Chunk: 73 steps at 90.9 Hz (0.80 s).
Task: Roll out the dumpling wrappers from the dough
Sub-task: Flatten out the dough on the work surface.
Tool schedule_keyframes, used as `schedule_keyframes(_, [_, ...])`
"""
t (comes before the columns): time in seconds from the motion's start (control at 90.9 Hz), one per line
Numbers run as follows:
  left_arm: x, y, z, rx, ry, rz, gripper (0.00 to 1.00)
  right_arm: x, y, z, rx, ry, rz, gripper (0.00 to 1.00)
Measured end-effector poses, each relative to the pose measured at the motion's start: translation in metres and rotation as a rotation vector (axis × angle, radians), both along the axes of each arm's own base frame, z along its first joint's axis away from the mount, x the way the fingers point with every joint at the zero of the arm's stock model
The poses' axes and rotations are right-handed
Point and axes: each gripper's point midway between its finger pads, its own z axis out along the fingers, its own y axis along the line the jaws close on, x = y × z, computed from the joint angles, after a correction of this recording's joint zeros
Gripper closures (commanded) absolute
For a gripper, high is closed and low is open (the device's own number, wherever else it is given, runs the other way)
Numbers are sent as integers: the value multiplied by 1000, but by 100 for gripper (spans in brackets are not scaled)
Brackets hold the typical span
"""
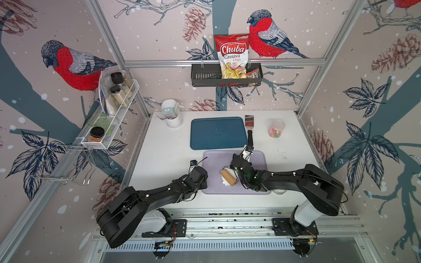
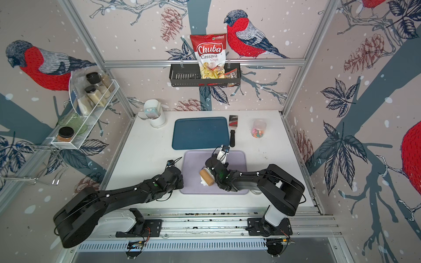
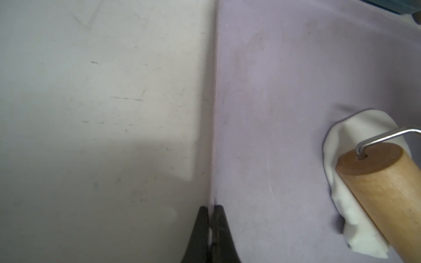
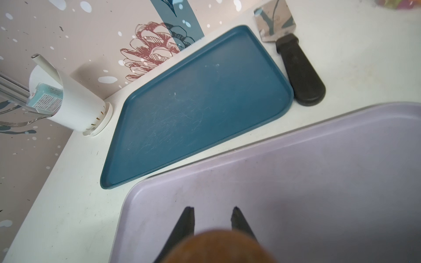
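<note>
The dough (image 1: 225, 182) (image 2: 203, 182) is a soft white flattened lump (image 3: 355, 123) on the lilac tray (image 1: 216, 161) (image 2: 193, 161) (image 3: 273, 91) (image 4: 319, 170). A wooden rolling pin (image 1: 229, 178) (image 2: 207, 177) (image 3: 382, 186) with a bent metal rod lies across it. My right gripper (image 4: 213, 210) (image 1: 238, 173) is shut on the rolling pin's brown handle (image 4: 218, 248), which fills the gap behind its fingertips. At the tray's left rim my left gripper (image 3: 211, 208) is shut, holding the rim and standing apart from the dough. The dumpling wrappers are out of view.
Behind the lilac tray lies a blue tray (image 1: 218, 133) (image 4: 200, 102), with a black-handled spatula (image 1: 250, 127) (image 4: 300, 75) to its right. A white holder (image 1: 174, 118) stands at the back left, a clear cup (image 1: 276, 128) at the back right. A metal ring (image 1: 279, 193) peeks out under the right arm.
</note>
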Motion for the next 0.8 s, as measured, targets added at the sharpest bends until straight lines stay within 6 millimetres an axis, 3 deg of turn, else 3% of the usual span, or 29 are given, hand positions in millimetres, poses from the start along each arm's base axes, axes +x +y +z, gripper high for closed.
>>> schedule_keyframes(0.077, [0,0,2,-5,-4,0,100,12,-33,4,-2,-9,-77,100])
schedule_keyframes(0.121, [0,-1,2,-8,-6,-1,100,13,-36,7,-29,-21,-87,100])
schedule_keyframes(0.275, [-1,0,2,-12,-4,-1,100,-7,21,-1,-72,-18,33,100])
schedule_keyframes(0.319, [-1,0,3,-10,-3,0,100,-8,24,-2,-72,-20,35,100])
schedule_keyframes(0.385, [-1,0,2,-8,-3,1,100,3,10,-7,-30,9,11,100])
schedule_keyframes(0.495, [-2,1,2,-5,1,4,100,25,-38,-1,1,6,-103,100])
schedule_keyframes(0.528, [-2,1,2,-6,1,4,100,26,-40,3,-19,-4,-110,100])
schedule_keyframes(0.715, [-1,-1,1,5,16,2,100,-4,22,-3,-73,11,48,100])
schedule_keyframes(0.803, [-1,-2,1,6,23,-5,100,2,13,-6,-42,36,34,100])
